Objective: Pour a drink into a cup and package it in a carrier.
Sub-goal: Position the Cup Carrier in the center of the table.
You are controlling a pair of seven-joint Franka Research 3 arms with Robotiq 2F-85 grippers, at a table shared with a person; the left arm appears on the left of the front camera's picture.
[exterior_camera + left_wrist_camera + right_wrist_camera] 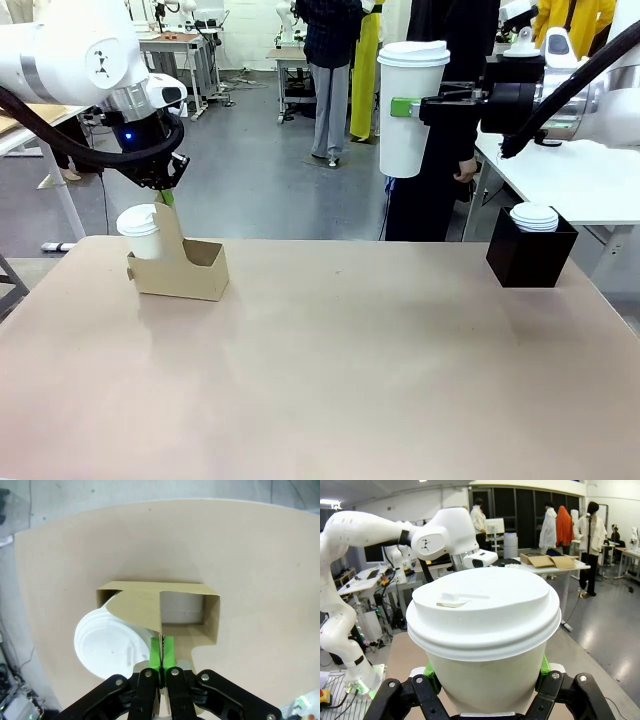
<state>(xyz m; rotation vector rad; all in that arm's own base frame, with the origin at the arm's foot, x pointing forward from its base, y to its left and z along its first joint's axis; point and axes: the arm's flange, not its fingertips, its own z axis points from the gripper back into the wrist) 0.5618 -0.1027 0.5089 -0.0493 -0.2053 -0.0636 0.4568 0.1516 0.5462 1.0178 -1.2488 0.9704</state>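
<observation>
One lidded cup (pixel 140 232) sits in the carrier (pixel 195 272) the left gripper (pixel 161 650) pinches; the right gripper (pixel 485 677) clasps a second cup (pixel 410 110), not yet slotted.

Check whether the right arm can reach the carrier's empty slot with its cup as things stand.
Probably yes: the carrier's empty slot lies open on the side nearer the right gripper, and the left gripper pinches only the handle tab beside it.

Far left: your carrier (pixel 185 270) stands on the table (pixel 350 380), a cup (pixel 140 232) in its left end.
Above it: your left gripper (pixel 167 197) clamps the carrier.
Upper right: your right gripper (pixel 485 680) holds a second cup (pixel 411 100) aloft.
Far right: box (pixel 528 260) on the table, lids (pixel 534 216) inside.
</observation>
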